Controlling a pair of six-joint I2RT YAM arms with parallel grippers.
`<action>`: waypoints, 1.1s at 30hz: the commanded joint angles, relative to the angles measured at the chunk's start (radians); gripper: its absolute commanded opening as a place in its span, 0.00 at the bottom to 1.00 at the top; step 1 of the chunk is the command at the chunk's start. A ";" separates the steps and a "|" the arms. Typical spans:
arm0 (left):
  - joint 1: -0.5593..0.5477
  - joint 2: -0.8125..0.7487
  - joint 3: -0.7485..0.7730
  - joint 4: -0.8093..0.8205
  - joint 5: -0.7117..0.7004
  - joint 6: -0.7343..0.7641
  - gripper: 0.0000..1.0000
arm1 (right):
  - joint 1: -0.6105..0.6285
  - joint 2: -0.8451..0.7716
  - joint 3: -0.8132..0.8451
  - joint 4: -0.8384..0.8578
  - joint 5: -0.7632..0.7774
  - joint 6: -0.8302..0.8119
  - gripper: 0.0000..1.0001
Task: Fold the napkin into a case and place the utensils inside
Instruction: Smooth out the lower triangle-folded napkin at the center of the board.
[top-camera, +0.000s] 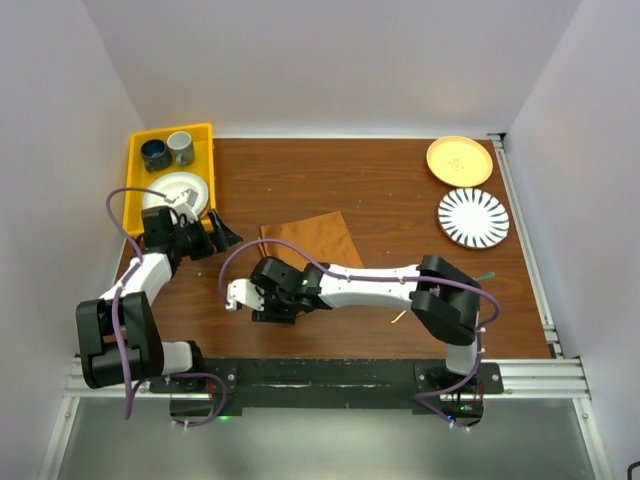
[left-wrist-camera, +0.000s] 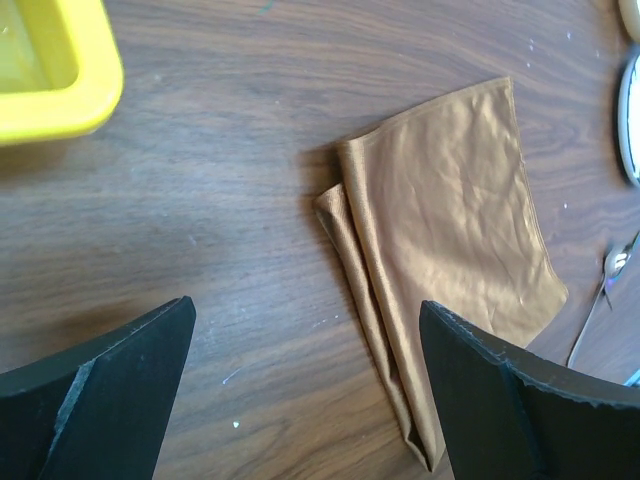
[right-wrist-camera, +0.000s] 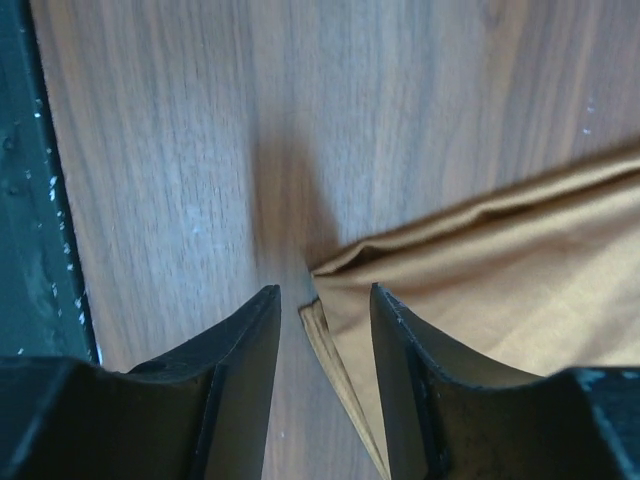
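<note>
The rust-brown napkin (top-camera: 312, 235) lies folded on the wooden table, its long doubled edge toward the left arm (left-wrist-camera: 450, 210). My right gripper (top-camera: 256, 290) reaches across to the napkin's near left corner. Its fingers (right-wrist-camera: 325, 289) stand apart on either side of that corner (right-wrist-camera: 340, 275), without pinching it. My left gripper (top-camera: 228, 234) hovers left of the napkin, wide open and empty (left-wrist-camera: 308, 306). A silvery spoon tip (left-wrist-camera: 612, 263) with a thin handle lies just right of the napkin. A thin utensil (top-camera: 398, 317) shows near the right arm.
A yellow tray (top-camera: 170, 130) (left-wrist-camera: 60, 90) with two cups and a white plate sits at the back left, its corner close to the left gripper. A yellow plate (top-camera: 459, 160) and a striped plate (top-camera: 473, 217) are at the back right. The table's near-edge rail (right-wrist-camera: 20, 200) borders the right gripper.
</note>
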 joint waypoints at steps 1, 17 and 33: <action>0.007 -0.015 -0.011 0.052 -0.025 -0.060 1.00 | 0.009 0.035 0.032 0.031 0.024 0.002 0.45; 0.010 0.016 -0.041 0.142 0.005 -0.127 1.00 | 0.009 0.057 0.018 0.052 0.115 -0.037 0.00; 0.021 0.054 -0.152 0.403 0.128 -0.404 1.00 | -0.057 -0.098 0.015 -0.017 0.109 -0.090 0.00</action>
